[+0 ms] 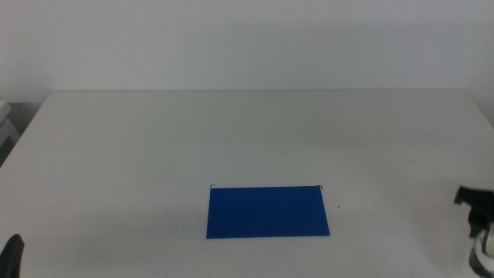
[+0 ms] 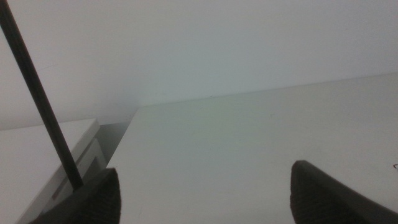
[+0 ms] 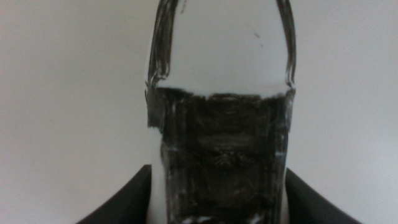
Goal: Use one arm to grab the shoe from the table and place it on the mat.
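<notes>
Closest to the right wrist camera, the small sneaker with a black textured patch and white edges [image 3: 221, 162] sits between the clear fingers of the right gripper [image 3: 224, 15]. The fingers press on both its sides, so it seems held. This gripper is at the right edge of the wide white table [image 1: 231, 131], well apart from the thin bright blue rectangular mat [image 1: 268, 211]. The hold looks narrow, so I think the shoe could slip or turn while carried, and land partly off the mat. The left gripper [image 2: 205, 193] waits wide open, empty.

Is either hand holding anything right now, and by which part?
Left hand holds nothing: jaws wide apart, only bare table between. Right hand: holds the shoe by its sides.
</notes>
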Action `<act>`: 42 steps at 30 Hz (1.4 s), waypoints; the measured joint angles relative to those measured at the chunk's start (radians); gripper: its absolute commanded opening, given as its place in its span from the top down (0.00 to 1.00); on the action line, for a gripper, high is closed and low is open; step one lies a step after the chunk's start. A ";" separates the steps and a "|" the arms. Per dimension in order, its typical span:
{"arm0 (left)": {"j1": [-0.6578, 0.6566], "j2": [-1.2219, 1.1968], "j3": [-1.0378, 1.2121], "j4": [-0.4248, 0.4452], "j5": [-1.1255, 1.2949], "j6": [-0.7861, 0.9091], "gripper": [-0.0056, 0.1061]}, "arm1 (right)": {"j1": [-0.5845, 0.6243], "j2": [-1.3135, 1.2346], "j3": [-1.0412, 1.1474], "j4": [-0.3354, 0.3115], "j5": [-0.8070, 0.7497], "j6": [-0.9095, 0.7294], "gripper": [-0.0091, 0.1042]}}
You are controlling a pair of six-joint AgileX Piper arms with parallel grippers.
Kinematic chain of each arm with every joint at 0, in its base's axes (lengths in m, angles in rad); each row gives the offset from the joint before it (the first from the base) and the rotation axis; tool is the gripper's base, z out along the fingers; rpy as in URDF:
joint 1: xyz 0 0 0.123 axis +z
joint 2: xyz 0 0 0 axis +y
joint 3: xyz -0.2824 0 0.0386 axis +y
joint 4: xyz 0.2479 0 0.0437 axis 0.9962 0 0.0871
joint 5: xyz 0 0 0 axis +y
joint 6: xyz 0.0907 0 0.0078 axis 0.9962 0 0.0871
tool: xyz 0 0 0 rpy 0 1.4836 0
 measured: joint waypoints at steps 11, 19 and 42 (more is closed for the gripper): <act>0.000 0.000 0.000 0.000 0.000 0.000 0.11 | 0.193 0.005 -0.313 0.001 0.202 0.113 0.95; 0.000 0.000 0.000 0.000 0.000 0.000 0.11 | 0.428 0.216 -0.606 0.002 0.301 0.247 0.95; 0.000 0.000 0.000 0.000 0.000 0.000 0.11 | 0.728 0.539 -0.975 0.034 0.399 0.245 0.95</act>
